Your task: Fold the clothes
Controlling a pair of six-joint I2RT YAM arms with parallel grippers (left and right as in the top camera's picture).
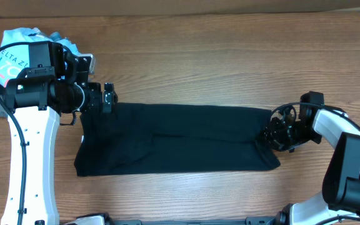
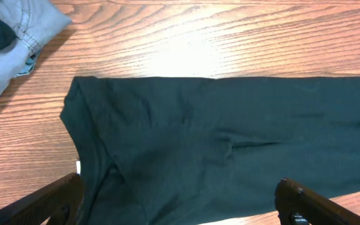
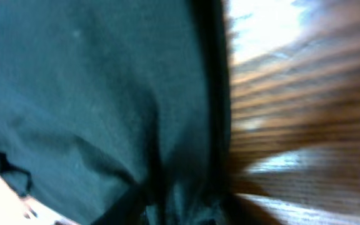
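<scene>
Mia: Where is the thing to fold?
Tom: The soft black short-sleeved T-shirt (image 1: 180, 139) lies flat in the middle of the brown wooden table (image 1: 199, 50), as a long strip. Its long way runs side to side, from one arm to the other.
Mia: What is at the left end?
Tom: The left gripper (image 1: 109, 98) is by the top left corner of the strip. The shirt lies to the right of it and a bit toward the front. Its two black fingers (image 2: 308, 201) stand wide apart and hold nothing. Its wrist view looks down on the cloth, so I think it hovers and does not touch. The white arm comes up along the left side of the table, then the wrist turns and points right. Behind it sits a crumpled light blue T-shirt with letters (image 1: 8, 59).
Mia: And the right end?
Tom: The right gripper (image 1: 269, 136) is on the short right edge of the strip, at about the middle. It is the one nearer to the cloth. Its arm curls in from the front right and points left.
Mia: Is it holding the edge?
Tom: I cannot tell. Its wrist view is all blur, just dark cloth next to wood, and from above the jaws are hidden.
Mia: So what matters next?
Tom: I guess the right end must go over to the left end, along the long way.
</scene>
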